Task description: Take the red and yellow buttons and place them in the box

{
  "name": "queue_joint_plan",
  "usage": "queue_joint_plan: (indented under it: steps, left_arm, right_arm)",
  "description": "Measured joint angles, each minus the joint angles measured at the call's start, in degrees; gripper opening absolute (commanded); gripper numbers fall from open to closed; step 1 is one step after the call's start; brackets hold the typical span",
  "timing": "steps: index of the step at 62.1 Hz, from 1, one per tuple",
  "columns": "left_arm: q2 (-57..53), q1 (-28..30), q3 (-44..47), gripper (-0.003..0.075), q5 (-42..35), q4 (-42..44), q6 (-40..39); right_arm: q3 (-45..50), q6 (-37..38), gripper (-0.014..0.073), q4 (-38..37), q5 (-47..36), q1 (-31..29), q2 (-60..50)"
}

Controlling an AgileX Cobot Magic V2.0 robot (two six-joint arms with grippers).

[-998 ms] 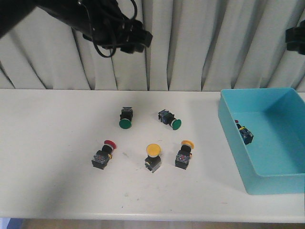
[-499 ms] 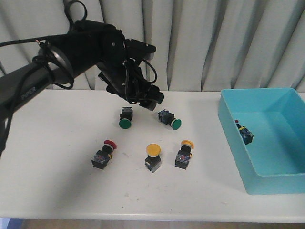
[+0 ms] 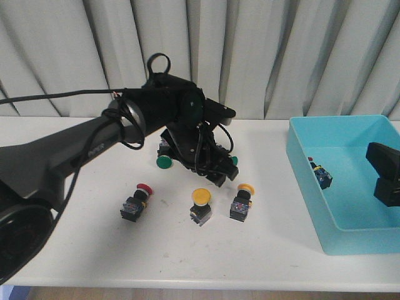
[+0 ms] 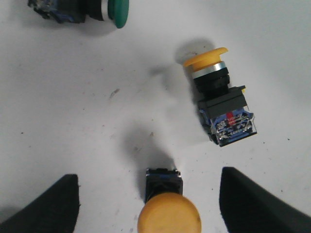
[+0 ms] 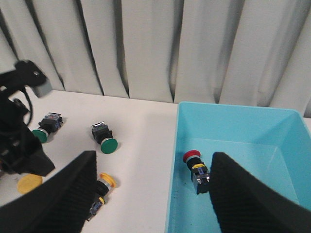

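Front view: left arm lettering reads "PIPER".

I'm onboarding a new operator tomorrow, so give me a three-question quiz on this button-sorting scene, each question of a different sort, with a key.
1. True or false: the box already holds a red button.
2. Multiple choice: the left gripper hangs open over which item? A) a green button B) the middle yellow button C) the red button on the table
3. Fill in: counting red and yellow buttons on the table outside the box, there are ___.

Key: 1 true. 2 B; in the left wrist view its yellow cap sits between the spread fingers, untouched. 3 three: one red, two yellow, the second being the right yellow button.
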Motion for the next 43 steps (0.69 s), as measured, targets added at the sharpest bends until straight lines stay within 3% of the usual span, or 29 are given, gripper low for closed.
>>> queue_joint_plan:
  steps: [26, 43]
  left_arm:
    - [2.14, -0.39, 0.0, 0.0575, 3.46, -0.06, 0.0]
    - [2.41, -0.39, 0.0, 0.0528, 5.45, -0.11, 0.0]
  right_arm:
    - [0.05, 0.0, 0.0493, 0.0, -0.38, 1.15, 0.0]
    - [0.05, 0.0, 0.0493, 0.0, -0.43, 1.15, 0.0]
